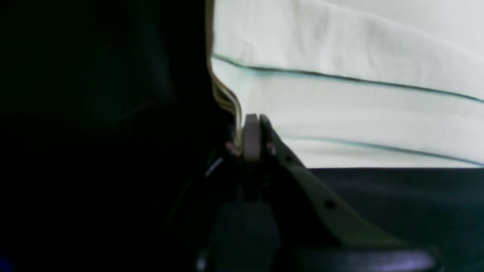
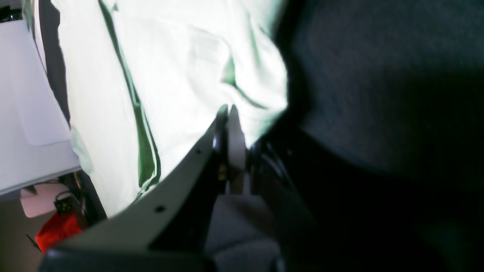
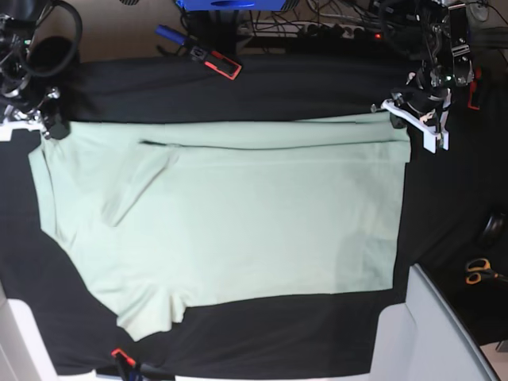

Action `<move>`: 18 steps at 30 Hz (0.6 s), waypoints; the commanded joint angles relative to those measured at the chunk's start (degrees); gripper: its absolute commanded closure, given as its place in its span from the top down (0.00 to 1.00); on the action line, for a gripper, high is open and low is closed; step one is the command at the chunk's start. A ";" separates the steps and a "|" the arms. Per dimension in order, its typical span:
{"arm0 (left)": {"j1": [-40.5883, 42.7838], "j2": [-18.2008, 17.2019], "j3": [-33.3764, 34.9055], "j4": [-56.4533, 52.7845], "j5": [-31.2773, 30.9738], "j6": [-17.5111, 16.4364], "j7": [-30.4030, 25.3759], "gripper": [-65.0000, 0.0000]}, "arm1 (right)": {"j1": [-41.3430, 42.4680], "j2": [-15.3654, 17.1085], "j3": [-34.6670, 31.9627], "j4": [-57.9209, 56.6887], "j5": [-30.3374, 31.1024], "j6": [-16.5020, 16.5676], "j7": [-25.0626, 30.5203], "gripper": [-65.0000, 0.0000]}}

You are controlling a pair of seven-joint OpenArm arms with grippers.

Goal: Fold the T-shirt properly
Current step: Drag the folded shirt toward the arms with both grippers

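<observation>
The pale mint-green T-shirt [image 3: 238, 222] lies spread on the black tabletop [image 3: 262, 87], with a long strip along its far edge folded over. My left gripper [image 3: 409, 127] is at the shirt's far right corner, shut on the layered cloth edge. The left wrist view shows the same left gripper [image 1: 251, 121] pinching the T-shirt [image 1: 340, 49] there. My right gripper [image 3: 49, 127] is at the far left corner by the sleeve. In the right wrist view the right gripper [image 2: 228, 111] is shut on a bunched fold of the T-shirt [image 2: 181, 68].
Orange-handled scissors [image 3: 479, 271] lie at the right edge. A pale grey bin [image 3: 436, 333] stands at the near right. A red-and-black tool [image 3: 216, 62] and a blue pen [image 3: 168, 33] lie beyond the shirt, with cables behind them. A small red clip [image 3: 123, 357] sits at the near edge.
</observation>
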 commanded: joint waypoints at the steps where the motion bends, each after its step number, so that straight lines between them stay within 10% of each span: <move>1: 0.56 -1.30 -0.41 1.18 0.33 0.55 -0.19 0.00 | -0.53 1.00 0.42 0.89 0.86 0.43 0.66 0.00; 18: 3.28 -3.32 -0.33 1.27 0.33 0.55 -0.28 0.00 | -8.36 -0.67 0.42 8.71 0.95 0.43 -0.14 0.00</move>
